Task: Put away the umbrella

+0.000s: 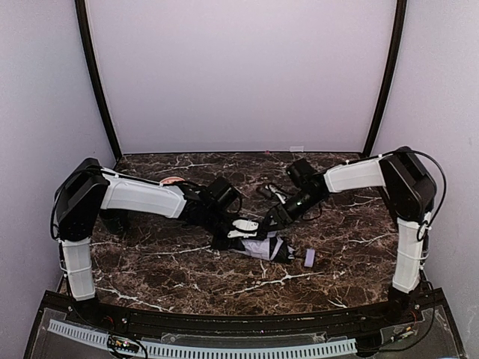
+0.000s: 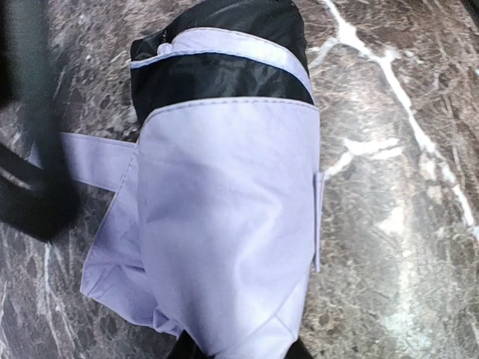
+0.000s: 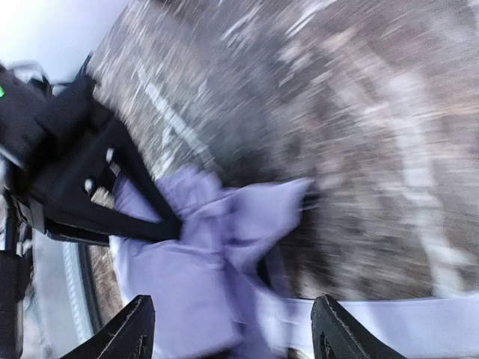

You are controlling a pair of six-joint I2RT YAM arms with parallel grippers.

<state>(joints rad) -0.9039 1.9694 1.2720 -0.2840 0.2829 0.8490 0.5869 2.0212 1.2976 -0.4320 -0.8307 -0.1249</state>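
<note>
Umbrella (image 3: 196,278) just ahead of right claw (image 3: 233,308)

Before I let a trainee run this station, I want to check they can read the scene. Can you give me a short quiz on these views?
1. True or false: the umbrella stands fully open on the table.
2. In the top view, the small handle sits at which end of the umbrella? A: the left end. B: the right end. C: the far end, by the back wall.
3. Fill in: in the right wrist view, the fingers of the right gripper are spread ____, with pale fabric beyond them.

Key: 1 false, it lies collapsed in a bundle; 2 B; 3 open.
</note>
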